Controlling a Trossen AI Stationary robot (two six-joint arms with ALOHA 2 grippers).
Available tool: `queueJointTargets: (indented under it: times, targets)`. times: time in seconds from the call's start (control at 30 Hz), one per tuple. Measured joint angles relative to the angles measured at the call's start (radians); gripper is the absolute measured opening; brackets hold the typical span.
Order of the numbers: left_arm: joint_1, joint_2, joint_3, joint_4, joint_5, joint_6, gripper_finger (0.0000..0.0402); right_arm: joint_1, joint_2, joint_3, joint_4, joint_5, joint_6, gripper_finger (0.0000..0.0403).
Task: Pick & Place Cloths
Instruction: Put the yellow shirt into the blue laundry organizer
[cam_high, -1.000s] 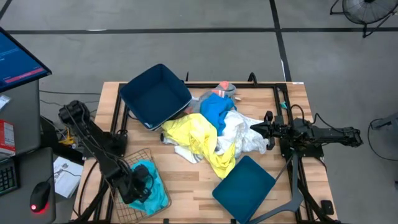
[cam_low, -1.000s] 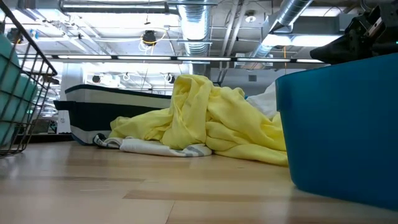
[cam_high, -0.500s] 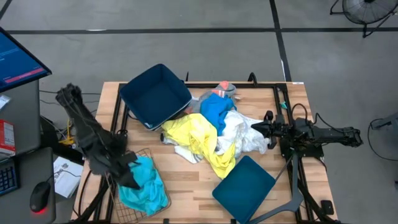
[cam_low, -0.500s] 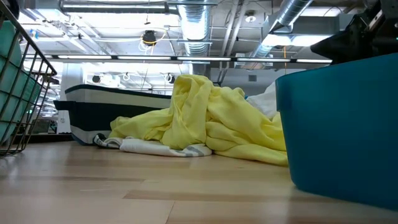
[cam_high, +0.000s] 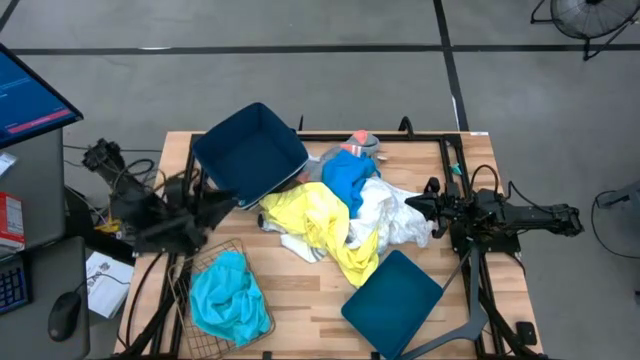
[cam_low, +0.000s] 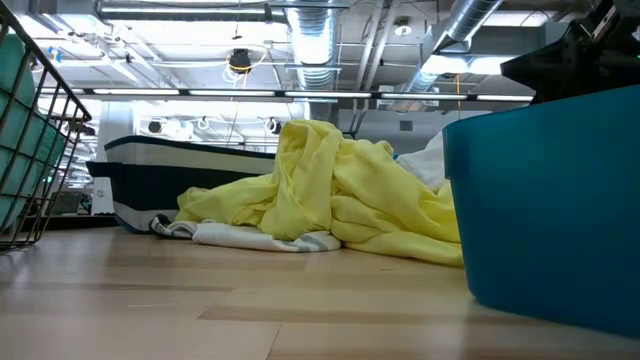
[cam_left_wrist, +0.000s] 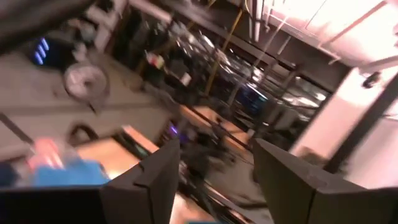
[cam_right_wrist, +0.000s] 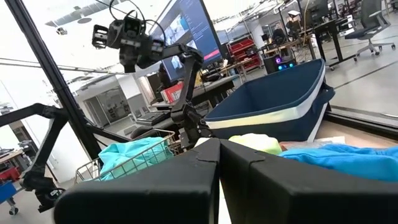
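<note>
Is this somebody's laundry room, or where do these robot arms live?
Probably a robotics lab or workshop, not a home: bare silver ceiling ducts, a blue computer screen, and a wooden table framed by black robot arm mounts.

two dark blue bins, one wire basket, one turquoise garment, one yellow cloth, two claws
</note>
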Motion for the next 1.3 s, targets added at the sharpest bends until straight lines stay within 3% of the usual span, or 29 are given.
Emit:
queueJointTargets:
  times: [0.13, 0.33, 0.5, 0.73, 1.3]
  targets:
    - [0.171, 0.053, 0.003, 0.040, 0.170, 0.122, 0.0224, 0.000, 0.000, 0.000, 0.005, 0.002, 0.000, 0.0012]
    - [0.395, 0.228, 0.085, 0.046, 0.452, 0.235, 0.0277, 0.000, 0.000, 0.000, 0.005, 0.060, 0.031, 0.0061]
    - [0.530, 0.409, 0.158, -0.016, 0.592, 0.285, 0.0303, 0.000, 0.000, 0.000, 0.005, 0.081, 0.030, 0.0097]
    - [0.658, 0.621, 0.188, -0.155, 0.675, 0.283, 0.0307, 0.000, 0.000, 0.000, 0.004, 0.081, 0.027, 0.0131]
    - [0.651, 1.008, 0.189, -0.153, 0.695, 0.252, 0.0308, 0.000, 0.000, 0.000, -0.008, 0.081, 0.027, 0.0151]
